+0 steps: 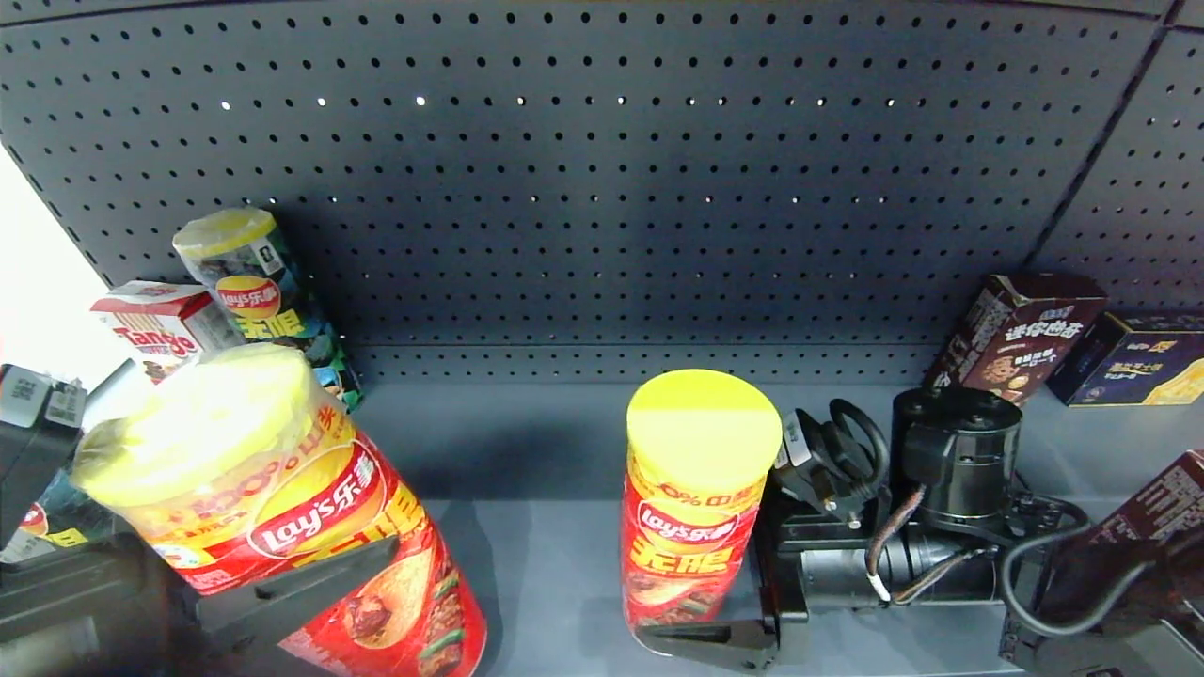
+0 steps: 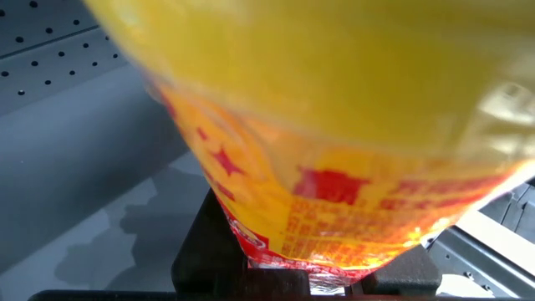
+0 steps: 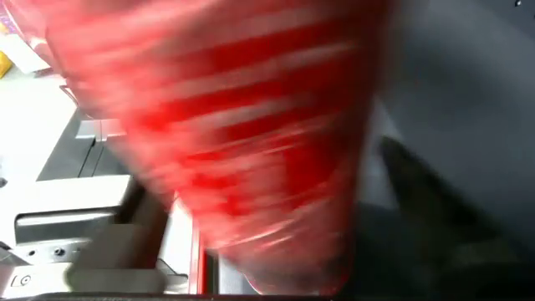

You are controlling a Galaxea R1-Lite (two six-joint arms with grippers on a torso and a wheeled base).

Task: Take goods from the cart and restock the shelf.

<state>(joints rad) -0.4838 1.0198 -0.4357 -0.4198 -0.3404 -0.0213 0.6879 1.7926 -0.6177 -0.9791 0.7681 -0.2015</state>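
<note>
Head view: the left gripper (image 1: 310,574) was clamped around the tilted chip canister (image 1: 273,489) at the left front of the shelf (image 1: 527,451). The right gripper (image 1: 696,621) was open around the upright chip canister (image 1: 701,498) at mid-shelf. A third canister (image 1: 254,282) stood at the rear left.

Left wrist view: the jaws gripped the tilted chip canister (image 2: 334,125) around its middle.

Right wrist view: the upright chip canister (image 3: 242,125) appeared blurred and close to the camera.

Glossy printed film wraps the crisp canister (image 1: 691,555) under its smooth yellow plastic lid (image 1: 704,428), before a matt grey perforated metal back panel (image 1: 602,188), a smooth matt shelf (image 1: 546,442) and a shiny cardboard biscuit box (image 1: 1021,334).
</note>
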